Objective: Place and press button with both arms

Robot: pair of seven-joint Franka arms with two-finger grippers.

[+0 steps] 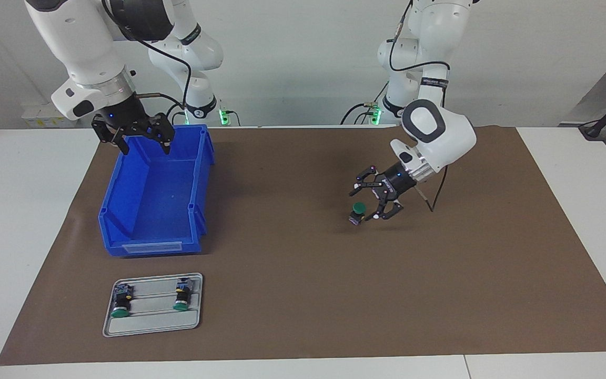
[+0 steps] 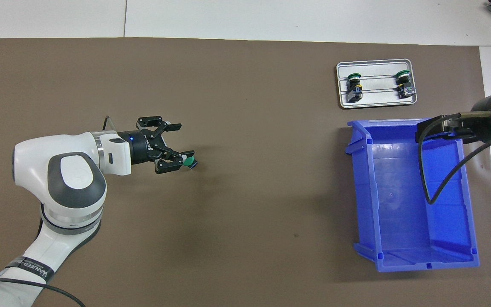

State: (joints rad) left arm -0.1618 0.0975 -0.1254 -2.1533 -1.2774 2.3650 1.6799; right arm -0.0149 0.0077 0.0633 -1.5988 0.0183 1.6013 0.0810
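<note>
My left gripper (image 1: 374,197) hangs low over the brown mat (image 1: 303,295) at the left arm's end of the counter (image 1: 19,237), fingers (image 1: 371,170) spread wide and holding nothing. The small green-capped push-button with its black body (image 1: 356,212) stands upright on the mat, cap up, just beside the tip of one finger; I cannot tell whether that tip touches it. I judge it has been set there on its base so the cap faces up for pressing, in open mat with room for an arm to come down from above.

In the overhead view, the button (image 2: 189,161) sits at about three o'clock from my left wrist, right off the fingertips.

My right gripper (image 1: 134,134) waits, fingers open and empty, over the far end of the open blue plastic bin (image 1: 124,210), well apart from the button. The bin looks empty.

Seen overhead, at twelve o'clock from the bin lies a flat grey metal tray (image 2: 376,100) carrying two more green-capped buttons (image 2: 354,84) (image 2: 404,82), lying on their sides in its grooves, likely as stock. The placing looks done to me; the press is not yet made.
</note>
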